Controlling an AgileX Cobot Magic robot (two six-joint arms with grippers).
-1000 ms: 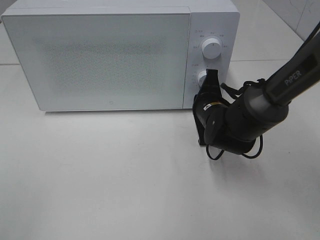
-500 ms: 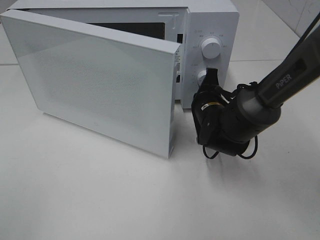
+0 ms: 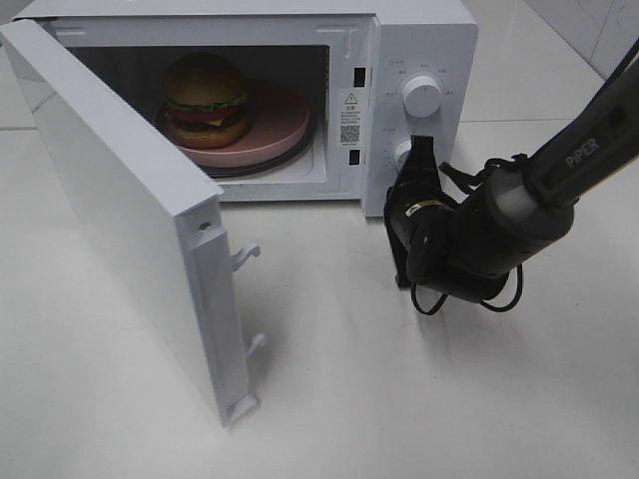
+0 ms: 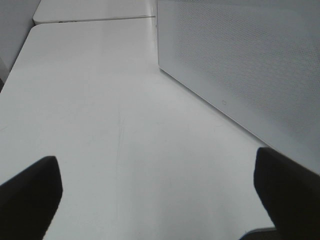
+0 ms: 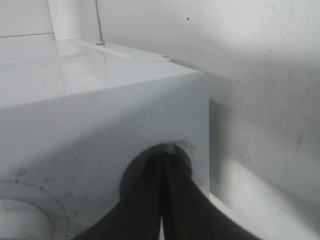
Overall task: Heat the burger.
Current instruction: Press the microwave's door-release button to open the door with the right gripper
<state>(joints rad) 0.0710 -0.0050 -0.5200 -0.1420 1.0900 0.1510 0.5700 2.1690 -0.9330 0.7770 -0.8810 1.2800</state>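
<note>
The burger [image 3: 206, 98] sits on a pink plate [image 3: 285, 125] inside the white microwave [image 3: 424, 40]. The microwave door [image 3: 120, 200] is wide open, out to the left. The right pincer [image 3: 420, 146] is closed tight, holding nothing, with its tips at the lower knob [image 3: 403, 156]. The left pincer [image 4: 156, 175] is open over the white tabletop [image 3: 399, 399], near the door
</note>
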